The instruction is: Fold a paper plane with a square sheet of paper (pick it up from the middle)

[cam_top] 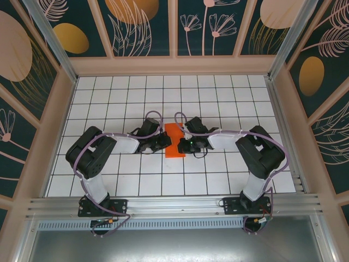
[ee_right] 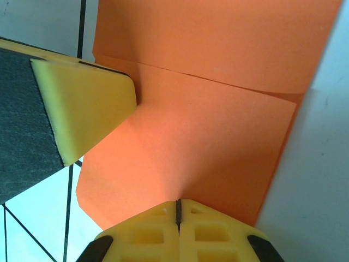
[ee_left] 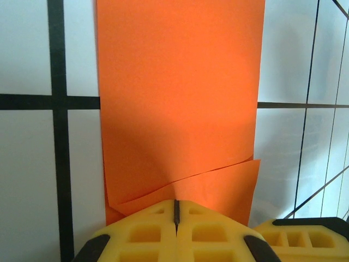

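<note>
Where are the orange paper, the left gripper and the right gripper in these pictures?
orange paper (ee_left: 180, 93), left wrist view, bare flat middle of the sheet.
left gripper (ee_left: 176, 204), left wrist view, seam between its closed yellow fingertips.
right gripper (ee_right: 178, 204), right wrist view, seam between its closed yellow fingertips.

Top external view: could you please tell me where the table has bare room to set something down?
Free: the table's far tile rows between the back wall and the paper, and the near strip between the left arm base and right arm base. Crowded: the centre, where the left gripper and right gripper, both shut, meet over the paper.
</note>
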